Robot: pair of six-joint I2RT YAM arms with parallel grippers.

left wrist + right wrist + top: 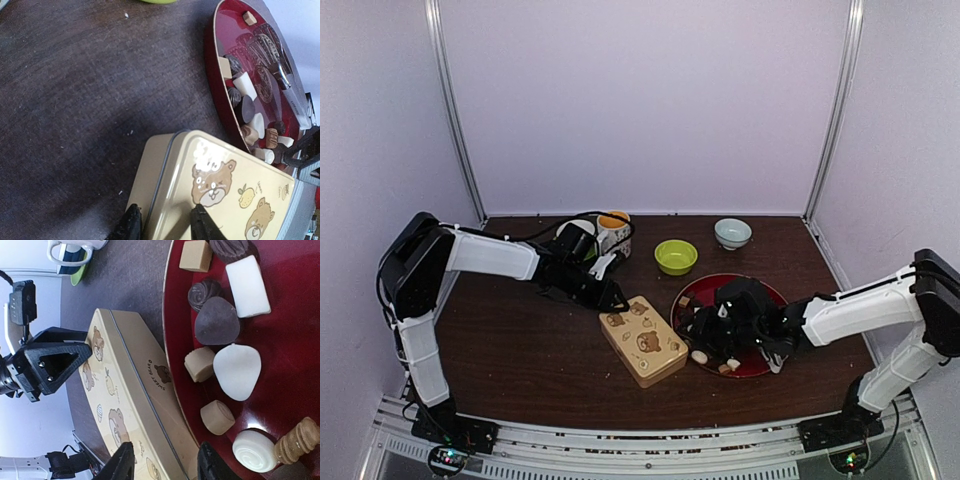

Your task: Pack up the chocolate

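Left fingers point(131, 227) are spread across a corner of the closed bear tin point(225, 190), one beside its wall, one above the lid, with no clear clamp on it. Right fingers point(122, 465) hang apart and empty where the tin meets the red plate point(295, 365). The chocolate point(236, 371) sits on that plate, with brown, dark and white pieces clustered near the tin-side rim, on the table point(75, 100).

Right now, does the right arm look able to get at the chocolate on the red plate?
Probably yes: the right pincer hangs open at the red plate's rim, and the chocolate lies uncovered just beyond it, with nothing between.
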